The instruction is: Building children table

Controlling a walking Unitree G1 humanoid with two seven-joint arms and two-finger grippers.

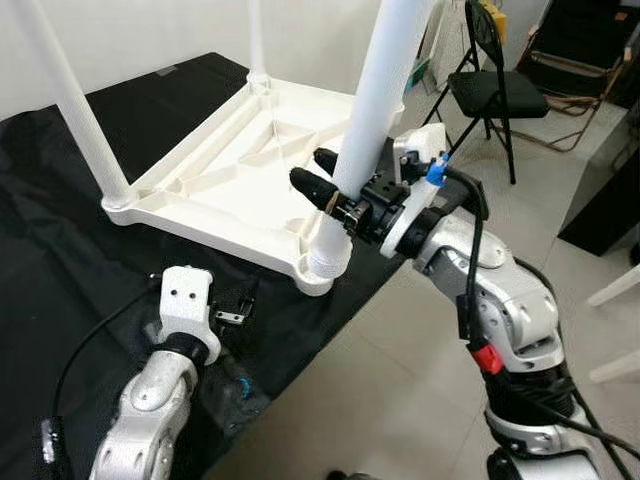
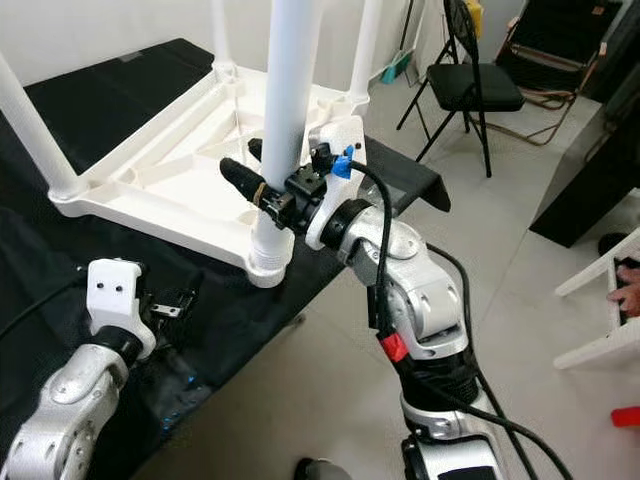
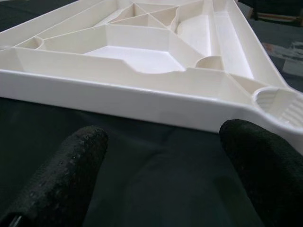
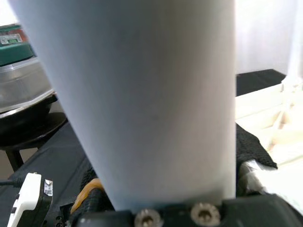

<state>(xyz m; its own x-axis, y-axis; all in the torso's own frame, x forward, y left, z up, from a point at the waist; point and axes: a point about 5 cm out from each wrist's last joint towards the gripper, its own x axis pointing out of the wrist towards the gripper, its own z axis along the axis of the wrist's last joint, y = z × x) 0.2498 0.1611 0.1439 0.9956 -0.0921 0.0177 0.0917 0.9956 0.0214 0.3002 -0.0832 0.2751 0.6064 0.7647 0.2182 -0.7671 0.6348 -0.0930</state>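
Where the white table top (image 1: 230,170) lies upside down on a black cloth (image 1: 60,250), three legs stand up from its corners. Right gripper (image 1: 322,182) is clamped around the nearest table leg (image 1: 375,110), low on the tube, just above the corner socket (image 1: 322,268) at the cloth's edge; one black finger shows on each side of the leg. Right wrist view: the leg's white tube sits close against the gripper base, black padding to either side. Left gripper (image 3: 161,161) rests low over the cloth, fingers (image 3: 66,170) spread apart with nothing between them, pointing at the table top's near rim (image 3: 142,101), close but not touching. Ribbed underside of the top shows triangular cells. Black folding chair (image 1: 495,90) stands on the tiled floor (image 1: 400,380) beyond the right arm. At the right eye view's edge, a person's hand (image 2: 630,290) holds a white frame piece (image 2: 600,300).
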